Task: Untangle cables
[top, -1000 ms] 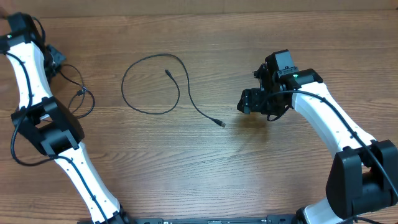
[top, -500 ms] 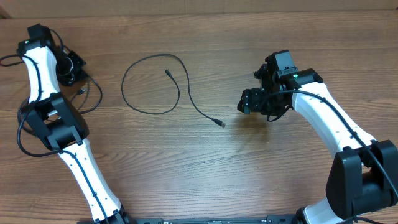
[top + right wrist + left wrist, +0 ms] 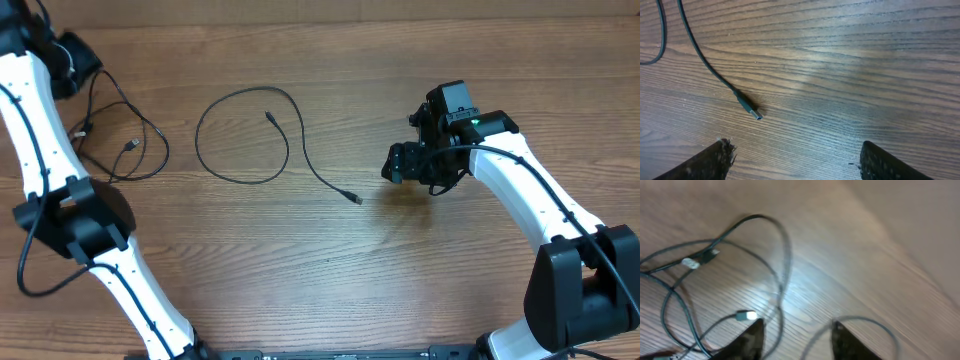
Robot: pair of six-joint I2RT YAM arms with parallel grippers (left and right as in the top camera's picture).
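Left jaws stand parted, empty, near the tangle (image 3: pixel 120 140) at the table's (image 3: pixel 330 290) left, right jaws wide, empty, by the loose cable (image 3: pixel 746 105) (already free): grabbing crossed strands together risks tightening the tangle.

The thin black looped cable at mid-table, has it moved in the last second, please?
No; the looped cable lies unchanged near the table's middle.

two arms (image 3: pixel 35 125) (image 3: pixel 520 192), one loose cable (image 3: pixel 197 140), one tangle (image 3: pixel 130 146) (its cord count unclear).
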